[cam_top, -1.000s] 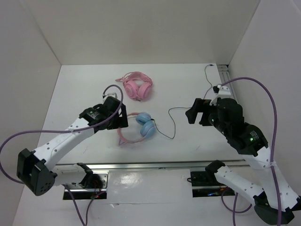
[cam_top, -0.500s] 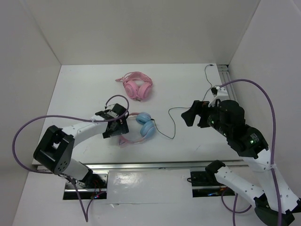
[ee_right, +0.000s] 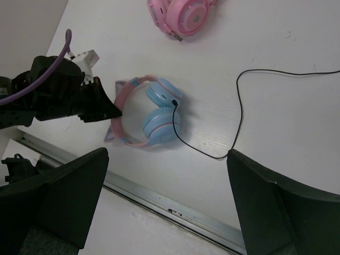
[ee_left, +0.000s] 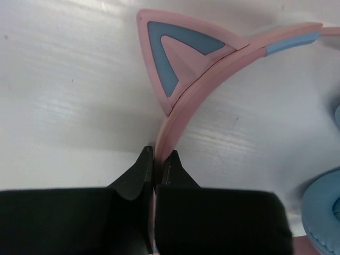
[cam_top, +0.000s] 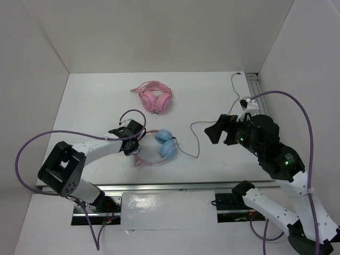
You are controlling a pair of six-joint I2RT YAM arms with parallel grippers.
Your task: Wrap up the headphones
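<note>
The headphones (cam_top: 166, 144) lie on the white table left of centre, with light blue ear cups and a pink cat-ear headband (ee_left: 212, 79). My left gripper (cam_top: 136, 145) is at the headband's left side. In the left wrist view my left gripper (ee_left: 158, 154) is shut on the pink band just below a cat ear (ee_left: 175, 53). The thin black cable (cam_top: 195, 139) runs from the cups to the right and on toward the back right corner. My right gripper (cam_top: 219, 130) hovers open above the cable, and my right gripper (ee_right: 167, 159) looks down on the headphones (ee_right: 159, 114) with nothing between its fingers.
All-pink headphones (cam_top: 155, 98) lie farther back on the table and also appear as pink headphones (ee_right: 178, 13) at the top of the right wrist view. A metal rail (cam_top: 175, 186) runs along the near edge, another rail (cam_top: 253, 81) stands at the back right. White walls enclose three sides.
My left gripper has swung in to the headband and gone from open to shut on it. The headphones have shifted slightly. The right gripper has barely moved.
</note>
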